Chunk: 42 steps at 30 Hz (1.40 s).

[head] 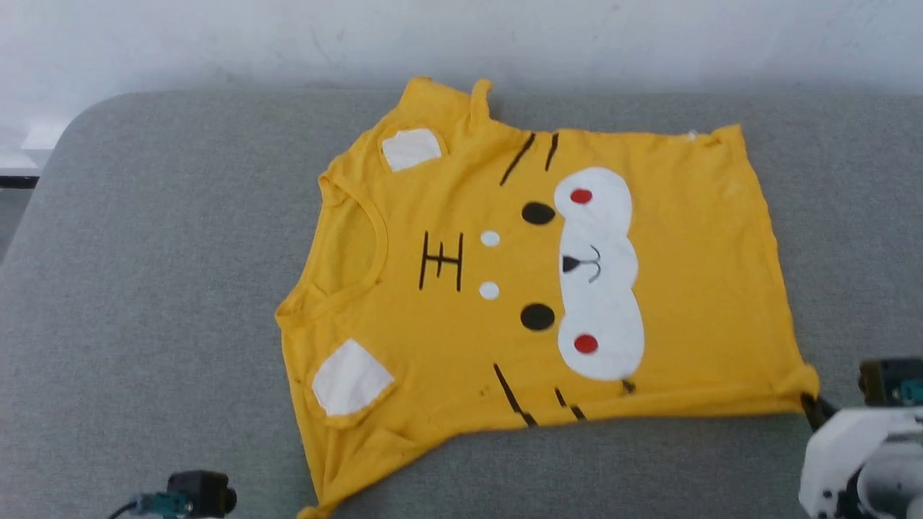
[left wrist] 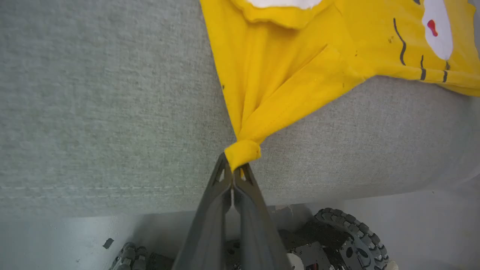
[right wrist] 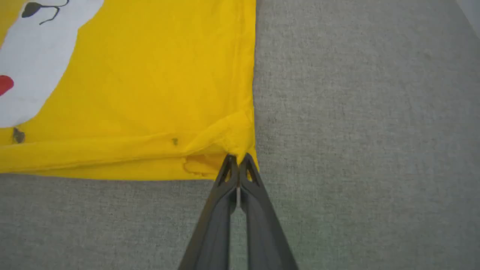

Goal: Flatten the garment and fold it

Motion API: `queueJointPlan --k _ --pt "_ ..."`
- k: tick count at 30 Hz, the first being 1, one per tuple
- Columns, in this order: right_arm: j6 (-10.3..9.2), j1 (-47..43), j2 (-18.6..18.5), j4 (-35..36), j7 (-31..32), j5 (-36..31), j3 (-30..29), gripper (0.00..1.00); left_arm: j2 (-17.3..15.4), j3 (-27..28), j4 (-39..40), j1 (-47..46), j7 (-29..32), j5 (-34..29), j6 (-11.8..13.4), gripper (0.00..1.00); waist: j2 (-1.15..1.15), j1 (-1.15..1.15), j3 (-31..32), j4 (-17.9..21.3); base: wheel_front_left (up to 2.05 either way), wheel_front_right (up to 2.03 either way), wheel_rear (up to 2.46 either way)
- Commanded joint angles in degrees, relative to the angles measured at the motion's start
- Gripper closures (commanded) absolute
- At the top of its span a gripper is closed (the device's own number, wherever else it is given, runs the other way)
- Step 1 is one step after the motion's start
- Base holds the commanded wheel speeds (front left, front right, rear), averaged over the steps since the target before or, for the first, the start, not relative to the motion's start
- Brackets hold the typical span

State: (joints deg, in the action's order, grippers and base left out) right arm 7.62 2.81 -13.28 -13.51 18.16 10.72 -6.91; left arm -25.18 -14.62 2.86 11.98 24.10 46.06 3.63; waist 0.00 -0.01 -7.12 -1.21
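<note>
Garment point(head: 505, 274) gripped at two corners: left tool point(left wrist: 234, 169) clamped on the near-left sleeve tip, right tool point(right wrist: 237, 160) clamped on the near-right hem corner. It lies print-up across the tabletop point(head: 180, 288), neck left. Step judged: flattening. Next calls for an even outward pull, since the near-left sleeve is bunched.

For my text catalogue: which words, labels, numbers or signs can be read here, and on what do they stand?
"王", a black mark lying sideways: printed on the garment, between its neckline and the cartoon face.
No other word, brand or number can be read.
</note>
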Motion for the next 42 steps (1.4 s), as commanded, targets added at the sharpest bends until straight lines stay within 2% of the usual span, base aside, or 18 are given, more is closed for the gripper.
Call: queueJointPlan --k 1,4,7,12,17,20,25,31,36,42 --pt "-0.13 -1.98 0.52 0.66 0.98 -0.66 -0.99 1.00 0.50 -0.10 0.26 1.33 -0.41 0.42 0.43 1.00 0.00 0.01 0.22 -0.08 0.00 0.00 0.00" --pt "-0.13 -5.44 2.01 2.43 2.22 -1.98 -2.78 1.00 1.55 -0.61 0.15 2.85 -1.48 0.38 0.74 1.00 0.00 0.01 0.38 0.07 0.00 0.00 0.00" --pt "-0.13 -7.11 3.58 3.59 0.73 -2.45 -3.62 1.00 2.51 -1.35 -0.35 2.99 -3.73 -0.65 0.23 1.00 0.00 0.01 0.30 0.30 0.00 0.00 0.00" --pt "-0.13 -7.84 5.98 3.85 -8.54 -3.02 -3.49 1.00 4.80 -1.27 -0.54 -0.27 -16.54 -6.92 -1.39 1.00 0.00 0.01 -0.09 0.67 0.00 0.00 0.00" --pt "-0.13 -7.11 7.44 3.33 -20.11 -5.33 -2.45 1.00 6.37 -2.13 -2.58 -6.40 -31.68 -17.11 -1.08 1.00 0.00 0.01 -0.68 1.01 0.00 0.00 0.00" --pt "-0.13 -5.60 7.94 2.73 -23.54 -6.18 -1.84 1.00 7.20 -2.91 -4.49 -10.43 -35.70 -20.26 -1.15 1.00 0.00 0.01 -1.07 1.49 0.00 0.00 0.00" --pt "-0.13 -1.81 7.28 2.57 -23.23 -7.52 -0.31 1.00 7.03 -2.50 -6.60 -18.24 -37.80 -23.62 -1.44 1.00 0.00 0.01 -2.11 2.47 0.00 0.00 0.00" --pt "-0.13 4.16 6.15 2.57 -20.11 -7.67 1.13 1.00 5.79 -2.10 -10.24 -28.99 -38.09 -24.98 -3.90 1.00 0.00 0.01 -4.62 3.45 0.00 0.00 0.00" --pt "-0.13 7.97 5.83 2.19 -16.12 -7.26 0.30 1.00 5.01 -1.98 -15.96 -37.63 -36.90 -23.83 -7.01 1.00 0.00 0.01 -7.57 3.87 0.00 0.00 0.00" --pt "-0.13 13.06 5.71 1.46 -11.83 -7.48 -0.66 1.00 3.85 -1.46 -23.67 -46.01 -33.65 -21.97 -8.68 1.00 0.00 0.01 -11.55 5.15 0.00 0.00 0.00"
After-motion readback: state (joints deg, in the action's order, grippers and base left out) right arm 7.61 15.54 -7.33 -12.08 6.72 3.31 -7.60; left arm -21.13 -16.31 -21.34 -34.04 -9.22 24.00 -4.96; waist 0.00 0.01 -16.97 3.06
